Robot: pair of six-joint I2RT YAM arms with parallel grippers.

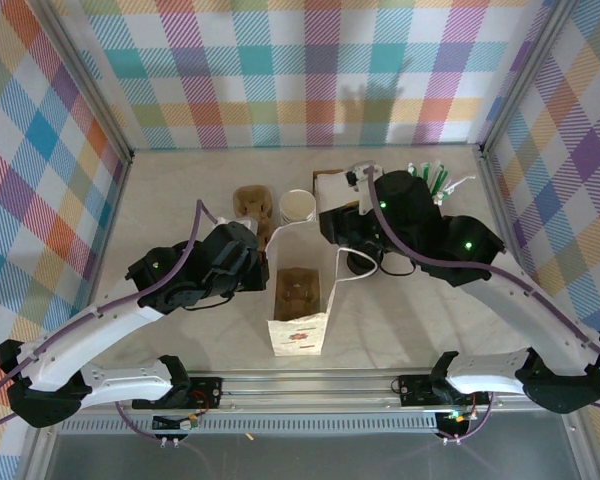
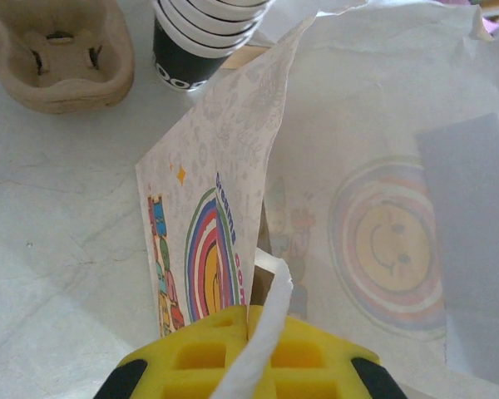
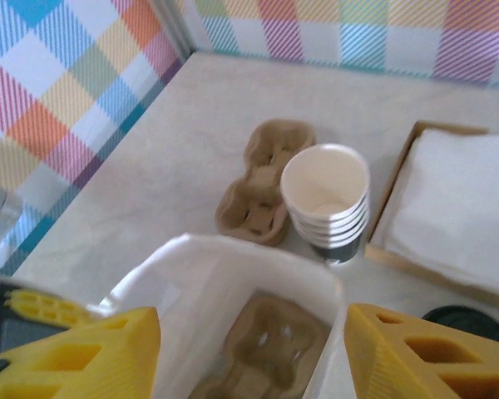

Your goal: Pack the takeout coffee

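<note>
Surface: paper bag standing open. Left hand clamped shut on its rim by the handle. Right hand above the bag mouth, fingers apart, holding nothing. Napkin tray ahead-right of it. Cup carrier in the bag right below. Spare carrier and lidless cup stack ahead. Black lid just right of right hand; can't tell if that's the takeout coffee.

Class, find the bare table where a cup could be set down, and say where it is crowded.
Free: the table between left wall and carrier; the patch between bag and right arm. Crowded: behind the bag, carrier, cups and napkin tray sit close together.
</note>
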